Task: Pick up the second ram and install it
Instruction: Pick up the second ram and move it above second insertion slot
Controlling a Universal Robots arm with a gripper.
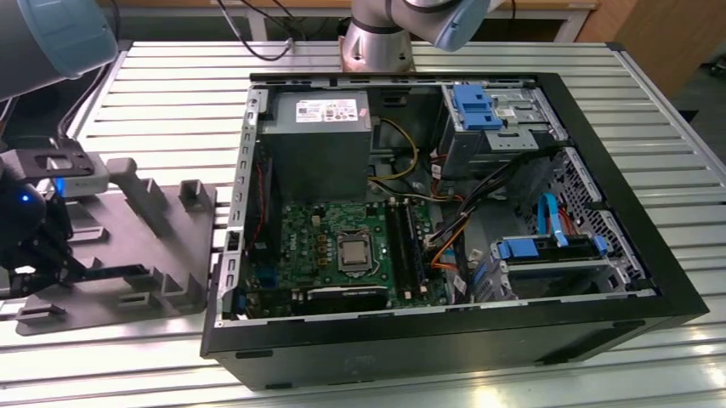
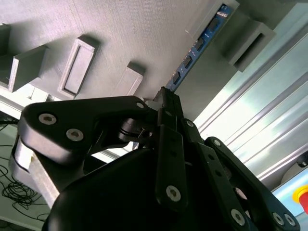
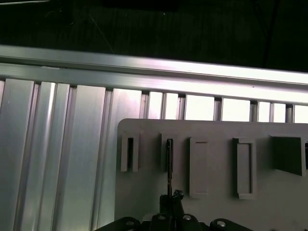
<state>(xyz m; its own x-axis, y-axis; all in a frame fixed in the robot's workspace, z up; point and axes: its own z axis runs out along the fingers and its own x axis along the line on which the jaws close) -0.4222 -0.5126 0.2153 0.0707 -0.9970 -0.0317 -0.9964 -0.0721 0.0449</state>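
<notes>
Gripper at nine o'clock of the computer case in the exterior view, jaws closed on one end of the second ram, which stands on edge in the grey tray. We judge a square grip and a straight, level lift matter here, so that the stick clears the tray's posts. The memory slots lie towards three o'clock.

Black end effector; blue second ram; pale grey tray; silver ribbed table.
</notes>
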